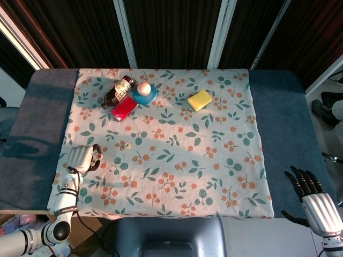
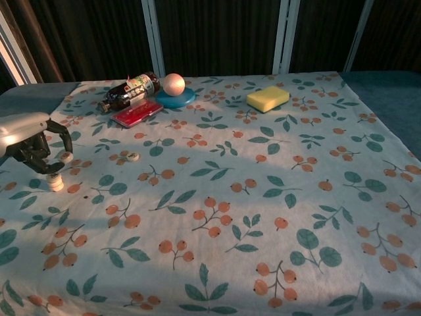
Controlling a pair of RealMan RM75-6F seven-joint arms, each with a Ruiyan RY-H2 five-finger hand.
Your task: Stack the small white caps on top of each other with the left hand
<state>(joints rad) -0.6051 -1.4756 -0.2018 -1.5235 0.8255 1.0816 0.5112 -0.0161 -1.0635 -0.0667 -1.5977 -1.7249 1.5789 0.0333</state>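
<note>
My left hand hovers at the cloth's left edge and pinches a small white cap between thumb and a finger. Just below it, slightly left, a short stack of white caps stands on the cloth; the held cap is apart from it. Another white cap lies loose further right, seen in the head view as the loose cap. From above, the left hand covers the stack. My right hand hangs off the table's right front corner, fingers spread, holding nothing.
At the back left lie a brown bottle, a red flat block and a ball on a blue dish. A yellow sponge sits at the back centre-right. The floral cloth covers the table.
</note>
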